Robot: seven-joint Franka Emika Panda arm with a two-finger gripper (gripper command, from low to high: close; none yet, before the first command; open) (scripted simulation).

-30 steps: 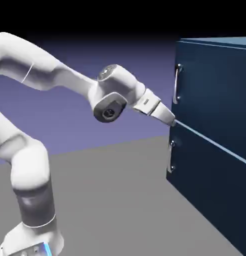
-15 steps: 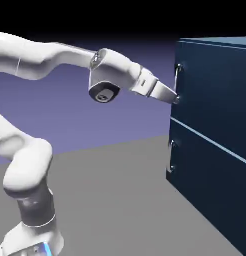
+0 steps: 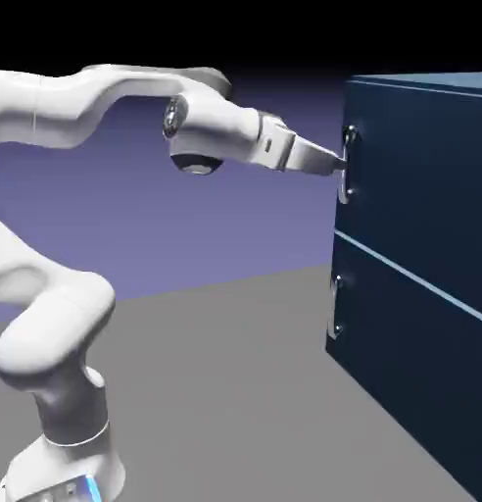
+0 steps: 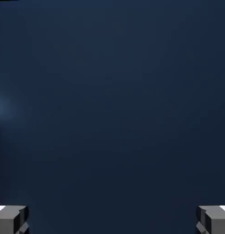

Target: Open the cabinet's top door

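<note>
The dark navy cabinet point(image 3: 421, 245) fills the exterior view's right side. Its top door point(image 3: 411, 167) is closed flat, with a silver bar handle point(image 3: 349, 165) near its left edge. My gripper point(image 3: 340, 167) reaches level toward that handle, its tips right at the bar; whether they touch it is unclear. In the hand view the navy top door point(image 4: 112, 100) fills the picture. My gripper point(image 4: 112, 220) is open there, fingertips point(image 4: 11, 218) far apart with nothing between them. The handle is hidden in the hand view.
A thin pale line point(image 3: 411, 275) splits the top door from the lower door point(image 3: 402, 363), which has its own silver handle point(image 3: 335, 306). The grey floor point(image 3: 225, 392) stretches in front of the cabinet. My arm's base stands at lower left.
My hand has risen from the pale seam between the doors up to the top handle's height and levelled out. The jaws stayed open. The doors have not moved.
</note>
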